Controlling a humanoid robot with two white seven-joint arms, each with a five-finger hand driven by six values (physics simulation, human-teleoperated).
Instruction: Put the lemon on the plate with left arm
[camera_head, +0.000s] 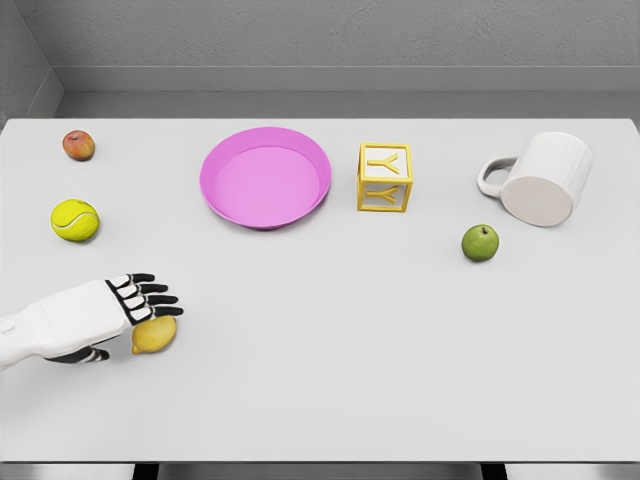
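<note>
The yellow lemon (157, 336) lies on the white table near the front left. My left hand (148, 303) reaches in from the left edge and hovers right over the lemon's left side, partly covering it. Its black fingers (152, 298) stretch out straight and are not wrapped around the fruit, so the hand is open. The pink plate (265, 178) sits empty at the back centre, well away from the hand, up and to the right. No right arm shows in the head view.
A tennis ball (75, 220) and a red apple (78, 145) lie at the left, behind the hand. Right of the plate stands a yellow letter cube (385, 177). A green apple (480, 242) and a tipped white mug (540, 178) are at the right.
</note>
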